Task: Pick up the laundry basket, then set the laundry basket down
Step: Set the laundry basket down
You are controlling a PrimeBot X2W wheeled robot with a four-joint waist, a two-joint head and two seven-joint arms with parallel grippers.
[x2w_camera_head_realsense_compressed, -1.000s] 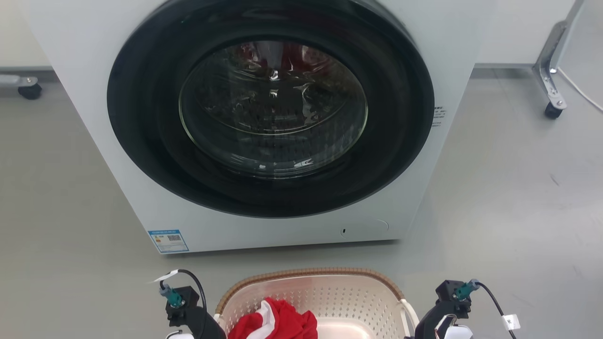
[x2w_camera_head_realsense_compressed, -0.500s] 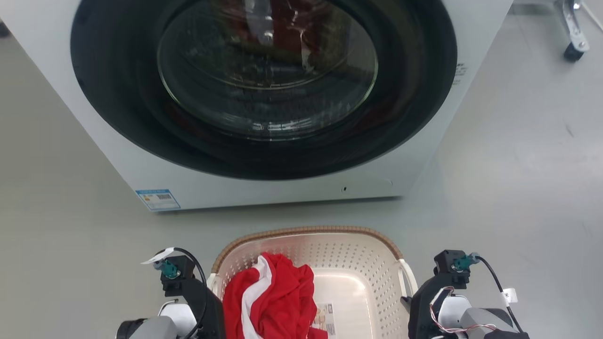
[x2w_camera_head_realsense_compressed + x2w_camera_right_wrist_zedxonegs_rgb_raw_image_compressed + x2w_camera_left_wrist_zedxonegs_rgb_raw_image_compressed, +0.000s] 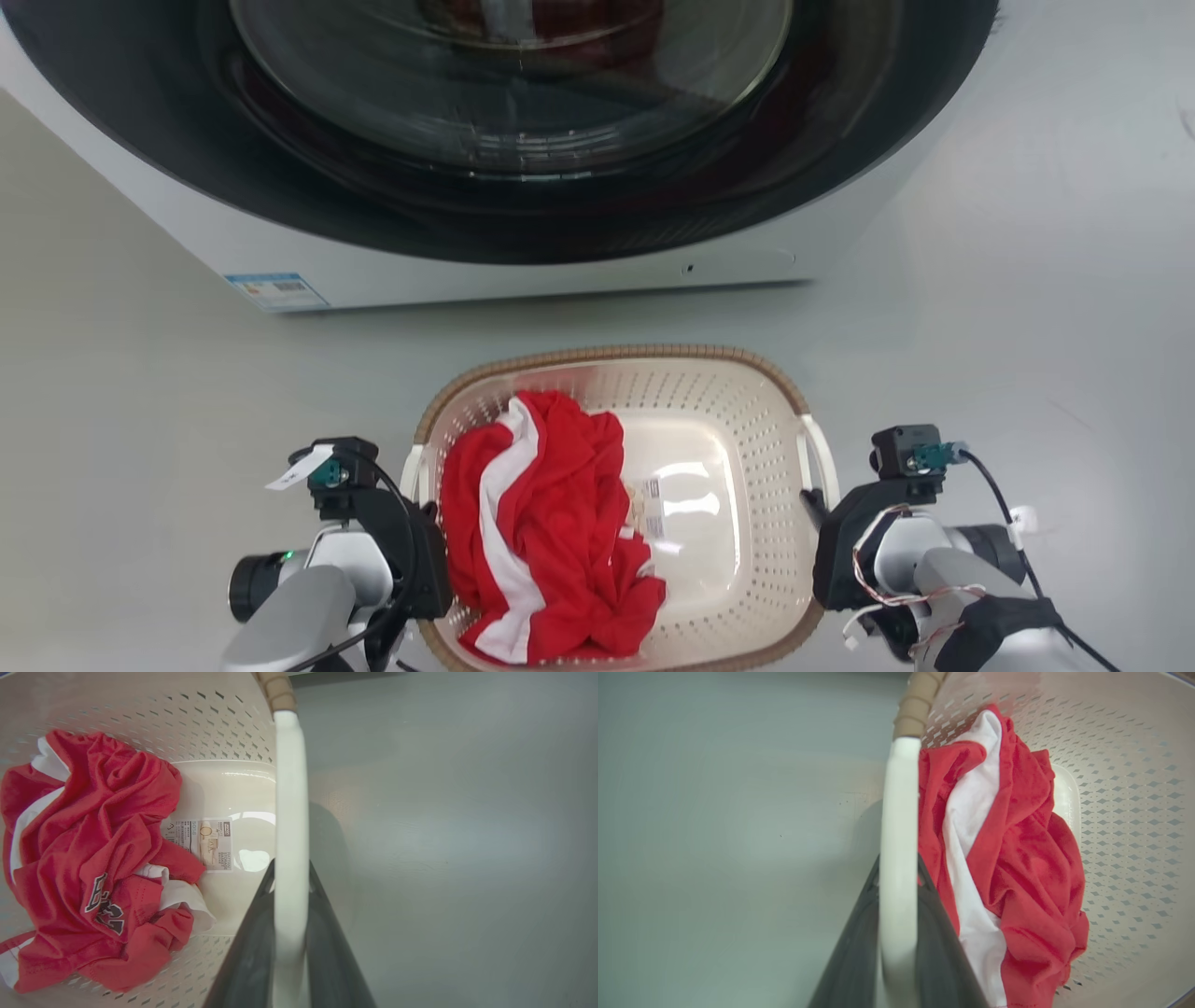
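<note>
The laundry basket, cream perforated plastic with a brown woven rim, sits low in the head view's middle, on or just above the grey floor; I cannot tell which. A crumpled red and white garment lies in its left half. My left gripper is shut on the basket's left white handle, which runs between the two dark fingers. At the opposite side my right gripper is shut on the right white handle, clamped between its fingers.
A white washing machine with a large dark round glass door stands close behind the basket, a blue label at its lower left corner. Bare grey floor spreads to both sides.
The head camera has tipped downward, so the washer slides up the picture and more of the basket shows. Both grippers stay at the basket's handles.
</note>
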